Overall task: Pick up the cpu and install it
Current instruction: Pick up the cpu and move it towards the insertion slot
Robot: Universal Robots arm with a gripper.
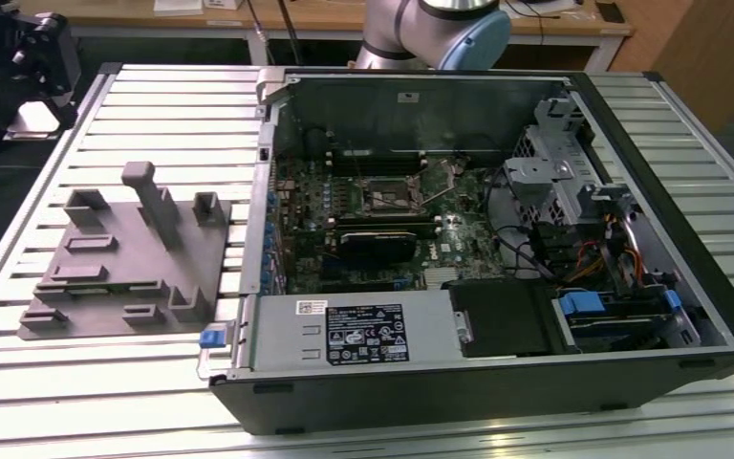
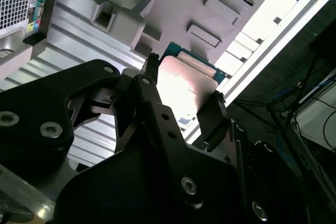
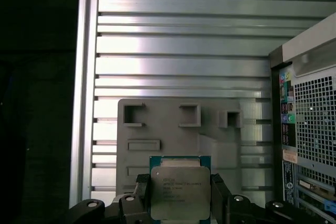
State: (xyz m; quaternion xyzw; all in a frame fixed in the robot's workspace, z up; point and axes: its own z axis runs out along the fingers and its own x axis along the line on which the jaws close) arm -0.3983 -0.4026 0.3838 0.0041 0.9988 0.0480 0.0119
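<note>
At the exterior view's upper left hangs the gripper with the cpu, higher than the slatted metal table (image 1: 87,392). On the table toward the exterior view's left lies the grey plastic tray (image 1: 125,277) with its upright blocks and shallow pockets, just beside the open computer case (image 1: 673,239), which takes up the middle and the exterior view's right. A blue latch (image 1: 214,335) sits at the case's near corner next to the tray. Inside the case, the dark socket frame (image 1: 390,194) lies near the middle of the board with its centre bare, a black card below it and a labelled metal box along the near wall. The arm (image 1: 438,29) rises at the top centre of that view, behind the case's far wall. Toward the exterior view's right a metal drive cage (image 1: 558,143) and bundles of cables crowd the case. In both wrist views the gripper (image 3: 179,196) is clenched on the cpu (image 3: 178,187), its black fingers (image 3: 219,192) pressing two opposite edges; the silver top faces the first wrist camera. The chip hangs in the air, with the tray, the table slats and the case's rear panel (image 3: 310,129) beyond it. In the second wrist view the cpu (image 2: 184,85) shows pale and glaring between the fingers (image 2: 152,80).
</note>
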